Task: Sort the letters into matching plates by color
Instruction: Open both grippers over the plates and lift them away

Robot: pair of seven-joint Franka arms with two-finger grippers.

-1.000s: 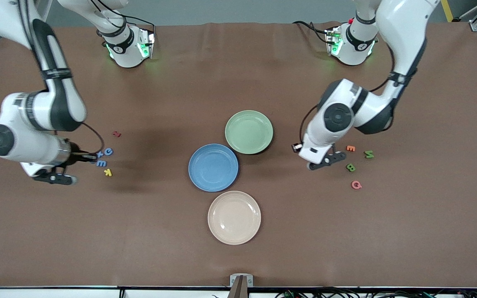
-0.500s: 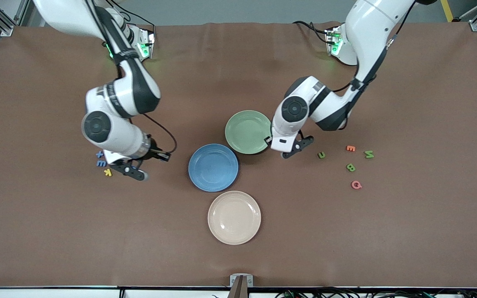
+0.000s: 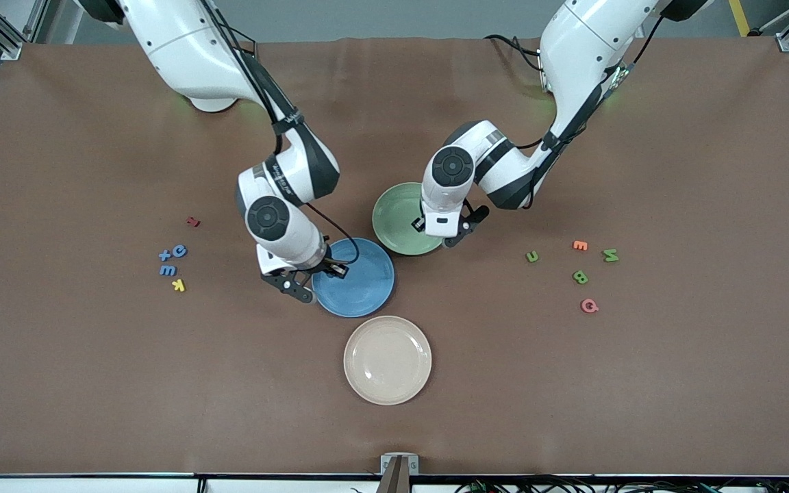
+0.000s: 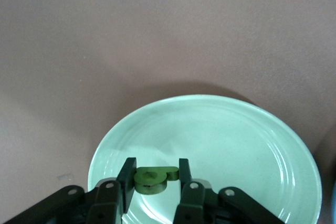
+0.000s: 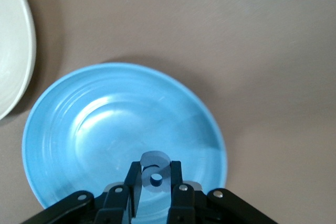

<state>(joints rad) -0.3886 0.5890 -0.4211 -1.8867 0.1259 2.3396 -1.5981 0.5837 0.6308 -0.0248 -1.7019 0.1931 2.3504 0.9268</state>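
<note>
My left gripper (image 4: 155,170) hangs over the pale green plate (image 4: 236,145), shut on a small green letter (image 4: 152,178) that spans both fingers. In the front view this gripper (image 3: 451,236) is over the green plate's (image 3: 394,212) edge toward the left arm's end. My right gripper (image 5: 156,174) is shut on a blue letter (image 5: 155,167) above the blue plate (image 5: 105,129), over the plate's (image 3: 367,287) edge toward the right arm's end. Three blue letters (image 3: 168,270) lie at the right arm's end. Three green letters (image 3: 580,277) lie at the left arm's end.
A beige plate (image 3: 387,359) sits nearer the front camera than the blue one. A red letter (image 3: 193,221) and a yellow letter (image 3: 178,285) lie by the blue ones. An orange letter (image 3: 579,245) and a pink letter (image 3: 589,305) lie among the green ones.
Both arms swung in from the table's ends toward the middle. The right gripper came from the blue letters to over the blue plate, the left from the green letters to over the green plate.
</note>
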